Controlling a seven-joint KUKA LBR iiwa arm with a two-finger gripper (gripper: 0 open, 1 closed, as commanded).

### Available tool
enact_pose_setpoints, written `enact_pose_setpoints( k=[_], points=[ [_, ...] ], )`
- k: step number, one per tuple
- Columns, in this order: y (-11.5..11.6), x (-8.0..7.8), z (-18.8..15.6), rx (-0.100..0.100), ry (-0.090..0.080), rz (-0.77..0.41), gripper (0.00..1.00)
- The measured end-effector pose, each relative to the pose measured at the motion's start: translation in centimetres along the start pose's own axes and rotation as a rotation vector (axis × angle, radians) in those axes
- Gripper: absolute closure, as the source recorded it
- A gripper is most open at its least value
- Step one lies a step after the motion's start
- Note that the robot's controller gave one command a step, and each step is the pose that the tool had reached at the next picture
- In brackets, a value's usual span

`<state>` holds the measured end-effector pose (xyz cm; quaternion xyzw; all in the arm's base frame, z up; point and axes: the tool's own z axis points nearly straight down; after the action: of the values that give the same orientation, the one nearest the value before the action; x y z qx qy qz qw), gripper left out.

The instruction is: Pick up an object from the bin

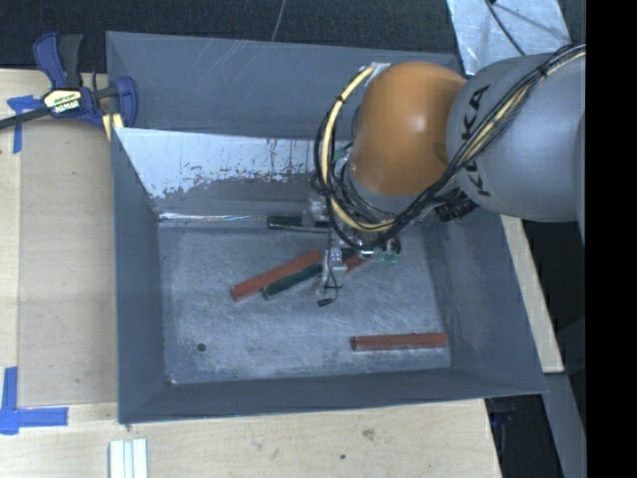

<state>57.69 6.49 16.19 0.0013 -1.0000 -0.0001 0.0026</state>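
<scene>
My gripper (328,285) hangs low in the middle of the bin, under the arm's orange cover. It is at the right end of two crossed sticks: a reddish-brown stick (271,277) slanting up to the right and a dark green pen-like stick (291,283) lying along it. Whether it touches either of them I cannot make out. Another dark stick (295,223) lies just behind, along the foot of the back wall, partly hidden by the arm.
A flat reddish-brown bar (399,343) lies near the front right of the bin floor. A small dark speck (202,347) sits at the front left. The arm and its cables cover the bin's back right corner.
</scene>
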Motion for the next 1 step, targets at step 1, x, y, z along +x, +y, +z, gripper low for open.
enact_pose_setpoints(
  k=[1],
  points=[
    [-0.02,-0.19,-0.47,0.0,-0.008,0.001,0.0]
  ],
)
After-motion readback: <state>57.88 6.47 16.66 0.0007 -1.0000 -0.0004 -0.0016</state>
